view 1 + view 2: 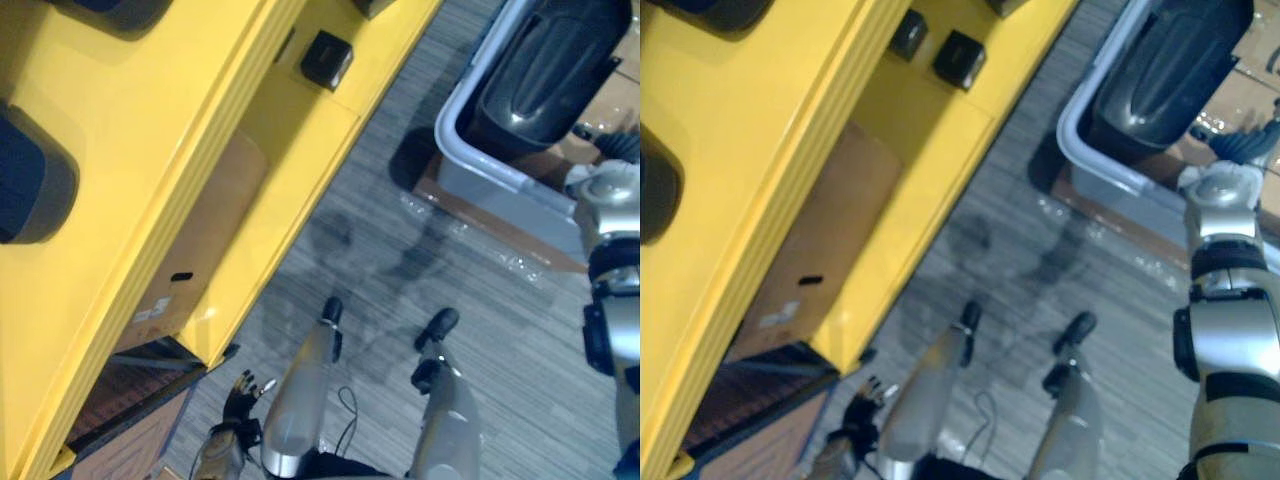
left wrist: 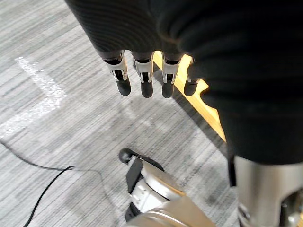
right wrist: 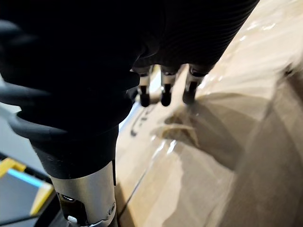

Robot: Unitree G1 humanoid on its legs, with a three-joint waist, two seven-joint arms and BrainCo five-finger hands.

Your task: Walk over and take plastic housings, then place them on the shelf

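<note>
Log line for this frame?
left hand open, empty | right hand open over cardboard | housing in grey bin | yellow shelf on left

Storeroom or factory stock area, by the look of it: tall yellow metal shelving rack [image 1: 150,120] with brown cardboard carton [image 1: 220,215] and small black boxy parts [image 1: 326,58] on lower levels, grey plastic tote bin [image 1: 447,118] holding large dark moulded plastic housing [image 1: 545,70], film-wrapped cardboard [image 3: 227,132], grey striped carpet floor [image 1: 380,250].

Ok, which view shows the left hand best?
The left wrist view: the left hand hangs close up, fingers straight, holding nothing, over the floor. Both eye views show it small, low beside the yellow shelf.
</note>
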